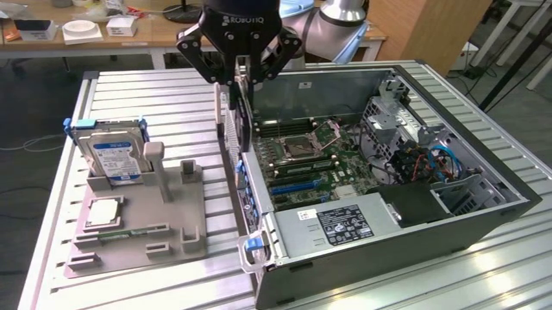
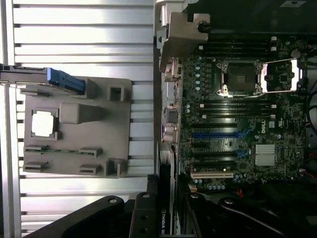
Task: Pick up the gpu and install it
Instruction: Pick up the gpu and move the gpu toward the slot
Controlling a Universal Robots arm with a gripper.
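Note:
My gripper (image 1: pixel 240 70) hangs above the exterior view's left wall of the open computer case (image 1: pixel 483 213), shut on the gpu (image 1: pixel 245 111). The gpu is a thin black card seen edge-on, hanging upright. In the wrist view the gpu (image 2: pixel 167 148) runs as a narrow blade from my gripper (image 2: pixel 166 218) along the motherboard's edge, bracket tab at the far end. The motherboard (image 1: pixel 302 158) lies inside the case with a blue slot (image 1: pixel 298 187), also seen as the blue slot (image 2: pixel 218 135) in the wrist view.
A grey fixture (image 1: pixel 168 219) on the slatted table holds a blue-labelled hard drive (image 1: pixel 114 158), a processor chip (image 1: pixel 103 212) and a green memory strip (image 1: pixel 129 234). In the case sit a power supply (image 1: pixel 345 223) and drive cages with cables (image 1: pixel 431 161). Benches stand behind.

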